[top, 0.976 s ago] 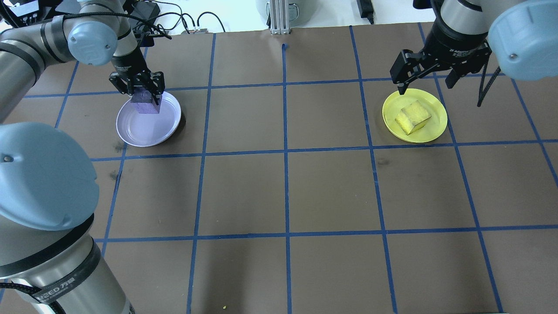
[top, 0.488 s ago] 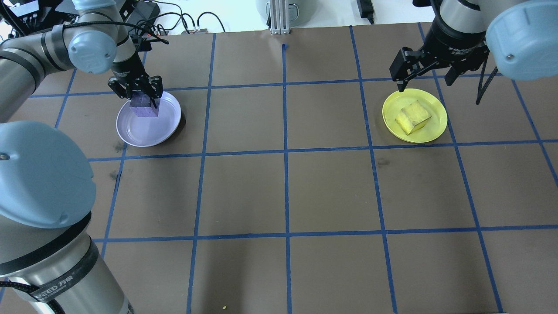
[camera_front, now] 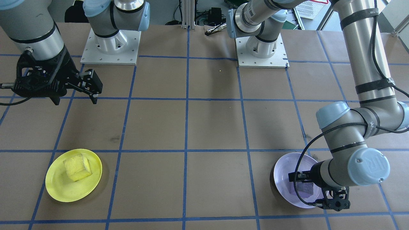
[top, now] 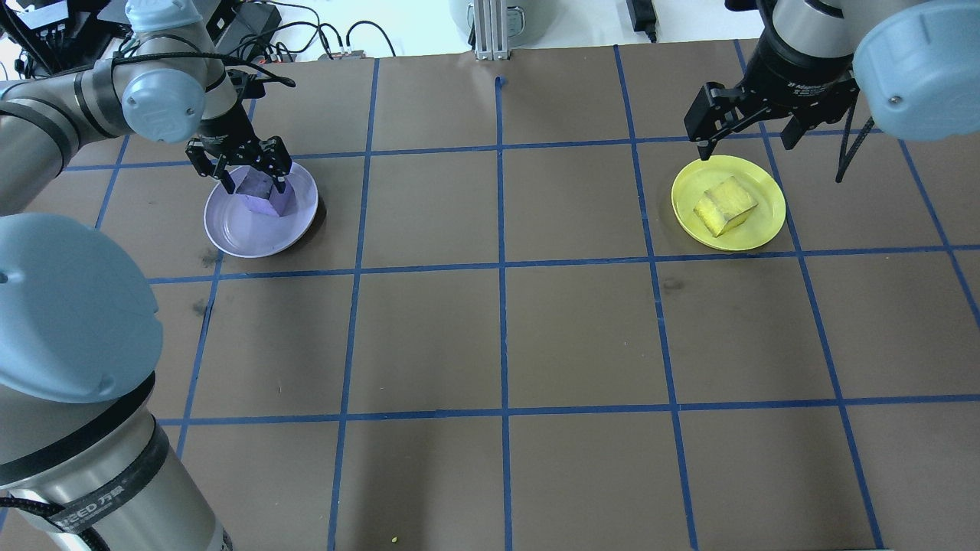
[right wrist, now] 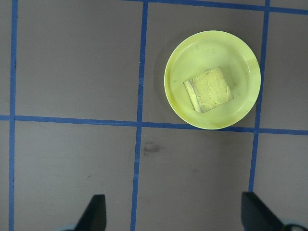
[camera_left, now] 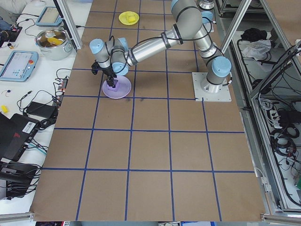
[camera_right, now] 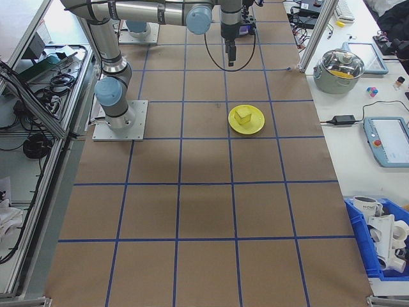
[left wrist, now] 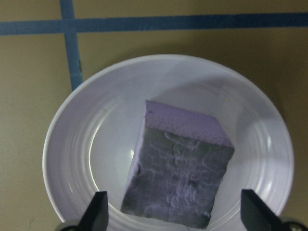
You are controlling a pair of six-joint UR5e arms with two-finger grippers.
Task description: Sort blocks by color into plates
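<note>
The purple block (left wrist: pixel 178 178) lies in the lavender plate (left wrist: pixel 72 159), tilted toward one side of it. My left gripper (top: pixel 256 182) hangs low over it, open, its fingertips (left wrist: pixel 98 214) standing clear of the block on both sides. The yellow block (top: pixel 725 207) rests in the yellow plate (top: pixel 766 226). My right gripper (top: pixel 746 141) is open and holds nothing, high above the table beyond the plate's far rim. From the right wrist view the yellow block (right wrist: pixel 208 89) and its plate (right wrist: pixel 183 62) look small and far below.
Brown paper with a blue tape grid covers the table. The two arm bases (camera_front: pixel 110 48) (camera_front: pixel 262 52) are bolted at the robot's edge. Cables (top: pixel 306 38) lie past the far edge. A lidded pot (camera_right: pixel 345 67) and a blue bin (camera_right: pixel 383 243) sit on side benches.
The left gripper came down with the purple block onto the lavender plate and opened, so the block now rests free. The right arm barely moved.
</note>
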